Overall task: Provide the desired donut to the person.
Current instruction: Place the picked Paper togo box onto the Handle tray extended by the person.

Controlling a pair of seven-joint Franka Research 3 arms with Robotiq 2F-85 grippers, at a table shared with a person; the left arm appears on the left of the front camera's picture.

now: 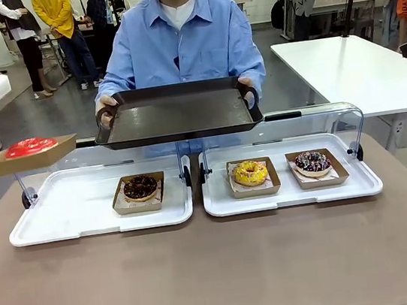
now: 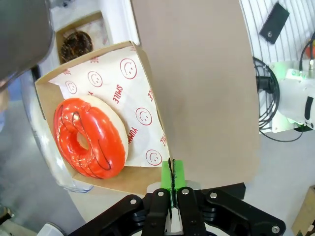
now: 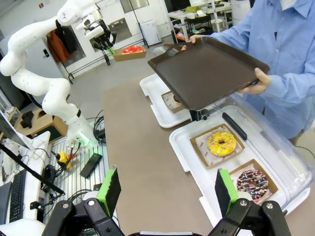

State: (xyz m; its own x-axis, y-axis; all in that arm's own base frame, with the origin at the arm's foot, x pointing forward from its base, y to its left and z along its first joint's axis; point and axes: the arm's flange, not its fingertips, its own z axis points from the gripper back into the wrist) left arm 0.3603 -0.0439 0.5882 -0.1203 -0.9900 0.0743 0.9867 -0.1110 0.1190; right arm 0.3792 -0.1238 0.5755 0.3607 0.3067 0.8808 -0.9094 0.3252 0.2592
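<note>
Front view faces the person (image 1: 178,50) across the table (image 1: 205,273); both wrist views look down on that same tabletop.

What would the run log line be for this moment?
left tool: shut on red donut box, lifted | right tool: open, empty | person: holding out dark tray | stage: not yet delivered

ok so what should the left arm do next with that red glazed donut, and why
Probably carry it right, over the dark rectangular tray, and lower it there. The left gripper is shut on the brown cardboard box under the red-glazed donut, held above the table, and the person holds that tray out empty.
</note>
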